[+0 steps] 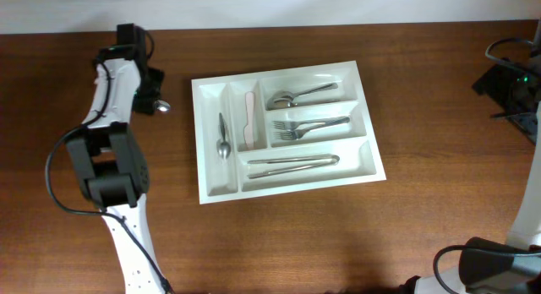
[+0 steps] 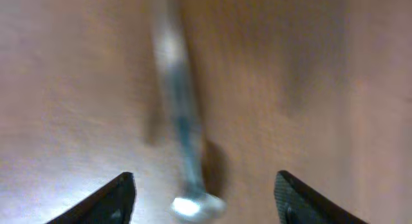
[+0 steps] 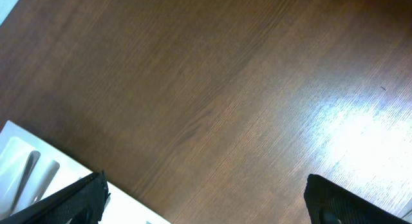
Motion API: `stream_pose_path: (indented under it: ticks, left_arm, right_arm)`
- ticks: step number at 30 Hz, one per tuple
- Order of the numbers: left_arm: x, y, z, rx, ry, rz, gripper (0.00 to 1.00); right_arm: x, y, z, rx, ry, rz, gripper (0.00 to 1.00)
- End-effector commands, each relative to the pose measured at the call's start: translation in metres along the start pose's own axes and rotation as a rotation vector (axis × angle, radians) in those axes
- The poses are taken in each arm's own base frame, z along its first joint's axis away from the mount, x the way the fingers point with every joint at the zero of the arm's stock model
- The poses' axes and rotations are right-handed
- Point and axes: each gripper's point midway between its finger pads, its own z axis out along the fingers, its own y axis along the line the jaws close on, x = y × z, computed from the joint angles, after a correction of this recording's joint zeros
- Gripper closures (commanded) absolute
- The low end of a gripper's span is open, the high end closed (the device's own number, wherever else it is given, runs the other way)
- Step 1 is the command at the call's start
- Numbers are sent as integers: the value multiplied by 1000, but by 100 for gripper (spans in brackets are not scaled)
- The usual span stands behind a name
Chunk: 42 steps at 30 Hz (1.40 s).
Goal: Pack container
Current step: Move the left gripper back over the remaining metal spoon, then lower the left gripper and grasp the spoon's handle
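The white cutlery tray [image 1: 211, 180] sat mid-worktop [image 1: 338, 235], with spoons [image 1: 292, 98], forks [image 1: 308, 125] and knives [image 1: 292, 161] in its compartments. Well to its left, the left claw [image 2: 205, 177] was released, its fingers apart either side of a blurred metal utensil [image 2: 177, 102]. The right claw [image 3: 206, 182] gaped wide, grasping nothing, with the tray's corner nearby.

The container [image 1: 210, 174] is resting mid-table [image 1: 355, 235], cutlery [image 1: 308, 125] is being held in each compartment, and one utensil [image 1: 162, 106] is being left lying on the table, left of the container.
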Motion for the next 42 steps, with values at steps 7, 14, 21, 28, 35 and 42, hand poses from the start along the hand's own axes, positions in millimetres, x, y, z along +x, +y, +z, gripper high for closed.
stream_pose_path:
  ticks: [7,14,21,28,35,42]
  left_arm:
    - [-20,22,2,-44,49,-79,18]
    - [-7,10,8,-15,45,-52,13]
    - [19,3,39,-18,76,-13,18]
    - [42,8,59,-41,166,-3,87]
    - [46,11,60,-46,187,51,98]
    - [46,10,59,-22,220,139,98]
  right_arm:
    - [-2,0,0,1,-4,-3,1]
    - [-1,-1,0,2,-4,-4,1]
    - [-1,-1,0,2,-4,-4,1]
    - [-1,-1,0,2,-4,-4,1]
    - [-2,0,0,1,-4,-3,1]
    - [-1,-1,0,2,-4,-4,1]
